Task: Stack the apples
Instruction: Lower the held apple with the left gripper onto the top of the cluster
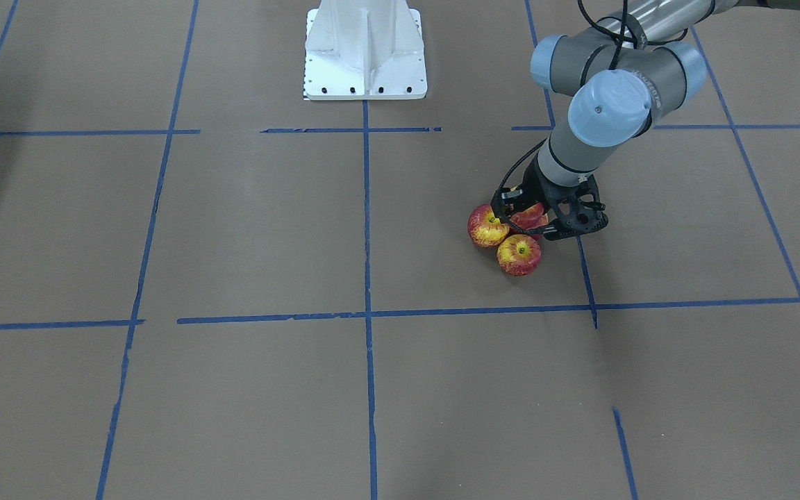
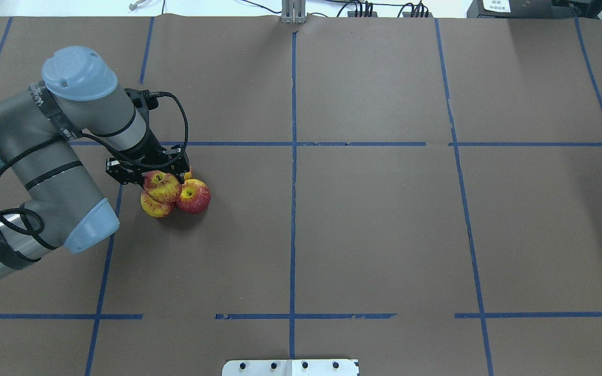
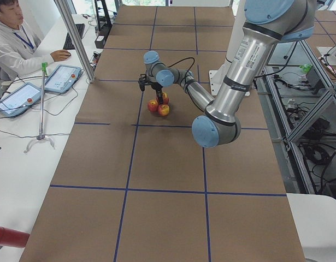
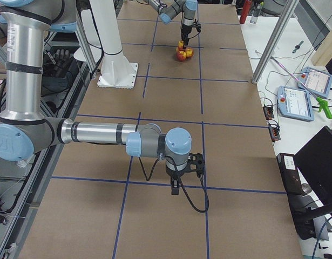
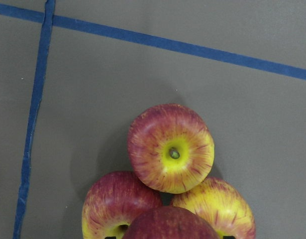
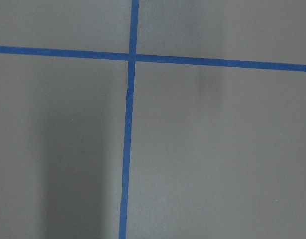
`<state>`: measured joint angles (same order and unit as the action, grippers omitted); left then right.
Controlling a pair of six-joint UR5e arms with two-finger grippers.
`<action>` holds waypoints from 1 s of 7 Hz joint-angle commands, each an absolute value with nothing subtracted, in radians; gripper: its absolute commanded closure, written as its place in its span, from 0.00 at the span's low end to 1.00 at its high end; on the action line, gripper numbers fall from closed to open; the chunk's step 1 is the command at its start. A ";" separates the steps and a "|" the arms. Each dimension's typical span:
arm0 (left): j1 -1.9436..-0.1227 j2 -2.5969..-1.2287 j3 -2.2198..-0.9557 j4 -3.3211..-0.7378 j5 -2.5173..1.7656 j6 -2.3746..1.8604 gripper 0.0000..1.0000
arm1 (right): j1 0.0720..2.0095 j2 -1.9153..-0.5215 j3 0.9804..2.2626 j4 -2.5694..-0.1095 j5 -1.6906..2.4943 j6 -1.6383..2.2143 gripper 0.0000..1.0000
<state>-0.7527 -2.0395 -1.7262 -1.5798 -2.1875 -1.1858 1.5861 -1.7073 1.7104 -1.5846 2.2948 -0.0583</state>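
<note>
Four red-and-yellow apples are clustered on the brown table. In the left wrist view three apples sit in a tight triangle, one far (image 5: 171, 148), one left (image 5: 120, 204), one right (image 5: 217, 206). The fourth apple (image 5: 170, 224) rests on top of them between my fingers. My left gripper (image 2: 152, 175) is shut on this top apple (image 2: 161, 186), with base apples beside it (image 2: 193, 196) and below it (image 2: 154, 208). The front view shows the left gripper (image 1: 535, 222) around the top apple (image 1: 530, 217). My right gripper (image 4: 179, 186) hangs over bare table far away; it is open.
The white robot base (image 1: 365, 48) stands at the table's robot side. Blue tape lines (image 2: 293, 156) grid the brown surface. An operator (image 3: 15, 43) sits at a side table with tablets (image 3: 61, 79), and a metal pole (image 3: 75, 38) stands at that edge.
</note>
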 commanded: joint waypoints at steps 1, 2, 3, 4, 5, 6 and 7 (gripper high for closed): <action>-0.752 -2.043 -1.721 -1.582 -2.187 -1.186 0.97 | 1.586 -1.707 1.710 -1.585 2.295 -0.058 0.00; -0.752 -2.043 -1.721 -1.582 -2.186 -1.180 0.95 | 1.586 -1.707 1.710 -1.585 2.295 -0.058 0.00; -0.752 -2.043 -1.721 -1.582 -2.186 -1.180 0.95 | 1.586 -1.707 1.710 -1.585 2.295 -0.058 0.00; -0.752 -2.043 -1.721 -1.582 -2.186 -1.178 0.95 | 1.586 -1.707 1.710 -1.585 2.295 -0.058 0.00; -0.752 -2.043 -1.721 -1.582 -2.186 -1.178 0.95 | 1.586 -1.707 1.710 -1.585 2.295 -0.058 0.00; -0.752 -2.043 -1.715 -1.582 -2.184 -1.177 0.95 | 1.586 -1.707 1.710 -1.585 2.295 -0.058 0.00; -0.752 -2.045 -1.713 -1.582 -2.183 -1.175 0.95 | 1.586 -1.707 1.710 -1.585 2.295 -0.058 0.00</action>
